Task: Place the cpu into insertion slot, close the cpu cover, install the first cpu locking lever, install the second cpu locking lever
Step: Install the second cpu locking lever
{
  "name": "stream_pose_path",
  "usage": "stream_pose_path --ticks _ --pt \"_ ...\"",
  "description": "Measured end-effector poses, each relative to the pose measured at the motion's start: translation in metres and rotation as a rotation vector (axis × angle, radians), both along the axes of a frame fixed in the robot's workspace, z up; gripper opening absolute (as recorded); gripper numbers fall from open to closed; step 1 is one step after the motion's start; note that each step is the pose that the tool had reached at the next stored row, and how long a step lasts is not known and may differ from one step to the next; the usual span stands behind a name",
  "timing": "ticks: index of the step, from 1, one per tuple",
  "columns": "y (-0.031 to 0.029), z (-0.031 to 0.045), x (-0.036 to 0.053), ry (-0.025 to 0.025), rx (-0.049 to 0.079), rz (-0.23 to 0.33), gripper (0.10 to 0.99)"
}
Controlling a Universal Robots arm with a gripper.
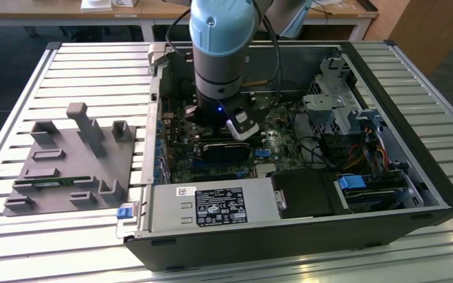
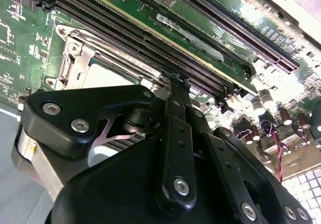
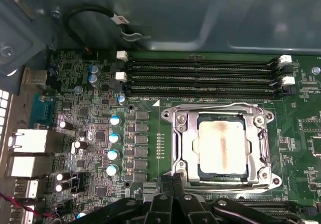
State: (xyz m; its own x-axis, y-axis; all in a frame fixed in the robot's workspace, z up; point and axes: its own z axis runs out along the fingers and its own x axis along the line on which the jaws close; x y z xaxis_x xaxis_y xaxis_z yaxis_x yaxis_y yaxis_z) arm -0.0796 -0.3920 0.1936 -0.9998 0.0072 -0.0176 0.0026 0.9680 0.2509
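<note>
Exterior view: the arm reached down into an open computer case [image 1: 415, 194] on a slatted metal table [image 1: 22, 71]; a grey fixture tray [image 1: 69, 171] lay on the exterior view's left.

First wrist view: the cpu [image 3: 223, 142] sat in the insertion slot [image 3: 220, 176], pale face up and streaked, with the cpu cover [image 3: 188, 141] down around it. Judged light, stiff and fragile; best touched on its edges. Memory slots [image 3: 200, 76] ran beside.

Second wrist view: the gripper [image 2: 173, 81] hung just above the socket edge, fingers drawn together, clamped on nothing I could see.
</note>
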Motion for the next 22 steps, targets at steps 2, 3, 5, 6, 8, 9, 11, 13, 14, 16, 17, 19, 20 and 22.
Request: stream_pose_path --ticks 2,3,5,6,8,9,11,13,14,16,17,19,20,22 --pt "0.0 -0.0003 -0.0008 0.0 0.002 0.0 0.106" --pt "0.0001 -0.0004 -0.0014 0.0001 0.002 0.0 0.106" --pt "0.0005 -0.0005 -0.0026 0.0001 0.003 0.0 0.106" --pt "0.0008 -0.0007 -0.003 0.0 0.003 0.0 0.106" --pt "0.002 -0.0008 -0.0031 0.0001 0.004 0.0 0.106" --pt "0.0026 -0.0009 -0.0031 0.0001 0.004 0.0 0.106" --pt "0.0038 -0.0012 -0.0033 -0.0001 0.004 0.0 0.106" --pt "0.0044 -0.0013 -0.0036 0.0 0.004 0.001 0.106" --pt "0.0044 -0.0014 -0.0037 0.0001 0.004 0.001 0.106" --pt "0.0045 -0.0014 -0.004 0.0 0.004 0.001 0.106" --pt "0.0045 -0.0014 -0.0042 0.0 0.004 0.001 0.106" --pt "0.0044 -0.0013 -0.0046 0.0001 0.003 0.001 0.106" --pt "0.0045 -0.0015 -0.0048 -0.0001 0.002 0.001 0.106" --pt "0.0045 -0.0015 -0.0049 -0.0002 -0.001 0.001 0.106"
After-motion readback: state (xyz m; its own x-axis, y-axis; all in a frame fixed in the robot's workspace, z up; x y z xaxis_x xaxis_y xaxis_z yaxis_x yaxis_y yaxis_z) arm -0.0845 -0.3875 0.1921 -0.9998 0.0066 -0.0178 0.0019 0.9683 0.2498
